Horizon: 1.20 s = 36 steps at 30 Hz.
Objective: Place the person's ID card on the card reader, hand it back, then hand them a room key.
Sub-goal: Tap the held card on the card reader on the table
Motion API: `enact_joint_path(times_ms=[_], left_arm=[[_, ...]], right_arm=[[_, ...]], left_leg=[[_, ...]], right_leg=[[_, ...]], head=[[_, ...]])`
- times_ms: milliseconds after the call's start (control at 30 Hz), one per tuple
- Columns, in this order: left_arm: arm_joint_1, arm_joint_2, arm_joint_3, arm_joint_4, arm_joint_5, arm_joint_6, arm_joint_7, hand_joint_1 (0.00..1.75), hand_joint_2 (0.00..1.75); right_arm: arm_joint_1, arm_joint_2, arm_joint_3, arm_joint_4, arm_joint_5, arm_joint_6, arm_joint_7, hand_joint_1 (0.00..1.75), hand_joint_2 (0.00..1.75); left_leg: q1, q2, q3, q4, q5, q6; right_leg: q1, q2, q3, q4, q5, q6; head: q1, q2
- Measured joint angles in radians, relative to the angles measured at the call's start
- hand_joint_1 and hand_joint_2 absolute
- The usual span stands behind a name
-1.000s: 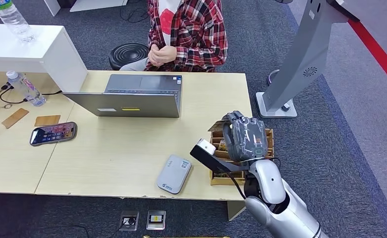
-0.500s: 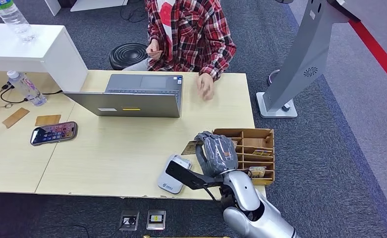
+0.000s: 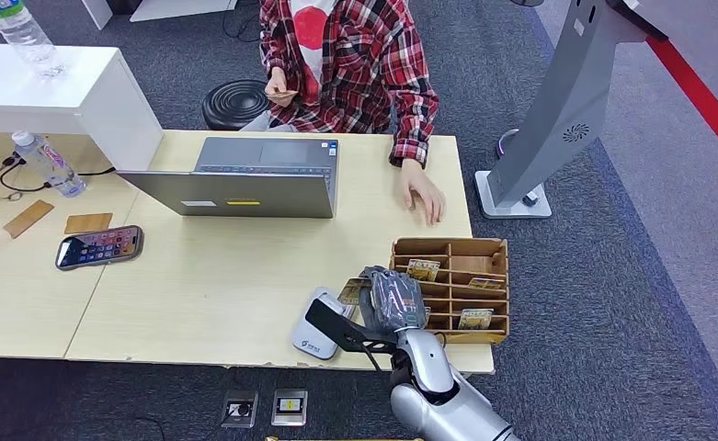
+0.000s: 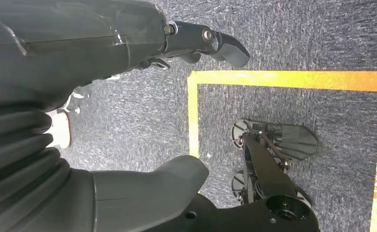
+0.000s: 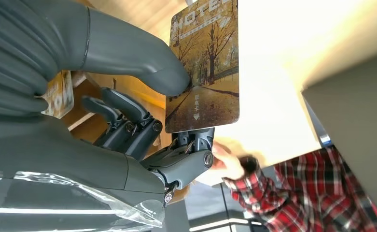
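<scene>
Right hand (image 3: 393,296) pinches a flat, glossy room key (image 5: 203,67), a rounded-corner rectangle printed with autumn trees and "HOTEL", between thick grey thumb and dark fingers (image 5: 128,116). Hand hovers over the pale wood-grain table (image 3: 226,276), between the rounded grey card reader (image 3: 323,323) and the slotted wooden card box (image 3: 456,287). Person's hand (image 3: 424,197) rests flat on the table near the box. Left hand (image 4: 128,53) hangs over carpet, fingers apart, holding nothing.
</scene>
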Motion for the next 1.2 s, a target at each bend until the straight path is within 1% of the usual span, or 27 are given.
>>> enact_joint_path(times_ms=[167,333,567,733,867,967,1100,1200], left_arm=[[0.0,-0.001,0.0,0.003,0.0,-0.001,0.0,0.0,1.75],[0.0,-0.002,0.0,0.004,0.005,-0.003,0.0,0.0,1.75],[0.0,-0.005,0.0,0.01,0.008,-0.003,-0.001,0.0,1.75],[0.0,-0.008,0.0,0.016,0.012,-0.003,-0.006,0.0,1.75],[0.0,-0.008,0.0,0.02,0.018,-0.003,-0.007,0.0,1.75],[0.0,-0.009,0.0,0.022,0.024,-0.004,-0.007,0.0,1.75],[0.0,-0.009,0.0,0.025,0.031,-0.004,-0.007,0.0,1.75],[0.001,-0.009,0.0,0.026,0.039,-0.007,-0.007,0.0,1.75]], right_arm=[[-0.002,0.025,-0.001,0.048,0.012,-0.005,-0.02,1.75,1.75],[0.002,0.04,0.001,0.056,0.057,0.009,-0.016,1.75,1.75],[0.011,0.051,0.017,0.056,0.121,0.026,0.008,1.75,1.75],[0.014,0.05,0.023,0.045,0.157,0.028,0.036,1.75,1.75],[0.012,0.037,0.023,0.015,0.195,0.026,0.086,1.75,1.75],[0.008,0.014,0.009,-0.025,0.238,0.026,0.131,1.75,1.75],[-0.001,-0.028,-0.019,-0.102,0.315,0.026,0.182,1.75,1.75],[-0.004,-0.069,-0.043,-0.195,0.362,0.039,0.196,1.75,1.75]], left_leg=[[0.0,0.003,0.002,0.0,0.0,0.0],[0.0,0.003,0.002,0.0,0.0,-0.001],[0.0,0.003,0.002,0.0,0.0,-0.001],[0.0,0.003,0.002,0.0,0.0,-0.001],[0.0,0.003,0.001,0.0,0.0,-0.001],[0.0,0.003,0.001,0.0,0.0,-0.001],[0.0,0.003,0.001,0.0,0.0,-0.001],[0.0,0.003,0.002,0.0,0.0,-0.001]], right_leg=[[0.0,0.002,0.0,0.0,0.0,0.0],[0.0,0.003,0.0,0.0,0.0,0.0],[0.0,0.003,0.0,0.001,0.0,0.0],[0.0,0.002,-0.001,0.001,0.0,0.0],[0.0,0.002,-0.001,0.001,0.0,0.0],[0.0,0.002,-0.001,0.001,0.0,0.0],[0.0,0.002,-0.001,0.001,0.0,0.0],[0.0,0.002,-0.001,0.001,0.0,0.0]], head=[[0.0,0.0],[0.0,0.0],[0.0,0.0],[0.0,0.0],[0.0,0.0],[0.0,0.0],[0.0,0.0],[0.0,0.0]])
